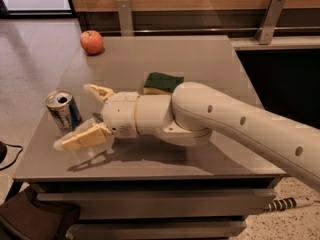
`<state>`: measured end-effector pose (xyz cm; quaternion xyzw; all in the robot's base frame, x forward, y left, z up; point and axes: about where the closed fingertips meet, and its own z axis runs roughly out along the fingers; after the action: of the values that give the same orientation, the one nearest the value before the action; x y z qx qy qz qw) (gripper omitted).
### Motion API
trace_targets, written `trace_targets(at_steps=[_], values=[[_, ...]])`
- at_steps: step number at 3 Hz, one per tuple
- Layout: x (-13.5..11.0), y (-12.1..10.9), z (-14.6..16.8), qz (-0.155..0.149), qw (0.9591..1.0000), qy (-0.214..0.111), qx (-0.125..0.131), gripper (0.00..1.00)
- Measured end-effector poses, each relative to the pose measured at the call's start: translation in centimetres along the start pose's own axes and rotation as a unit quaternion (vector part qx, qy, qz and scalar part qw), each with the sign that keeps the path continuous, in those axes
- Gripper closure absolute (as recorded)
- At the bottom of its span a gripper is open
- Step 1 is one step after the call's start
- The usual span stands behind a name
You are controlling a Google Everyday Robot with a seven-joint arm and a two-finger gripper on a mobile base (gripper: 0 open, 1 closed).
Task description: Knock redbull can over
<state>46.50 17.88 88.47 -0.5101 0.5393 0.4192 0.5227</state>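
Upright still, the redbull can (64, 111) stands near the left edge of the grey table (200, 59), its shiny top with the open pull-tab hole facing up. The gripper (74, 116) reaches in from the right at the end of the thick white arm (240, 126), low over the tabletop and right at the can. Its jaws are spread wide and grip nothing: one cream finger (99, 91) sits on the far side of the can, slightly apart from it, and the other finger (82, 138) lies on the near side, close to the can's base, so the can stands in the gap near the fingertips. Whether the near finger actually touches the can cannot be told. A green-topped sponge (162, 81) lies on the table just behind the arm's wrist, partly hidden by it. A red apple (92, 41) rests at the far left corner, well apart from the can. The arm throws a dark shadow on the table below the gripper.
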Motion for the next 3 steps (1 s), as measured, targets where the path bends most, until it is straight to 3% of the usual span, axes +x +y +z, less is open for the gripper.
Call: trace_targets(at_steps=[1, 3], values=[[-0.15, 0.18, 0.15, -0.001, 1.0, 0.0, -0.002, 0.48], [-0.39, 0.51, 0.48, -0.004, 1.0, 0.0, -0.006, 0.99]])
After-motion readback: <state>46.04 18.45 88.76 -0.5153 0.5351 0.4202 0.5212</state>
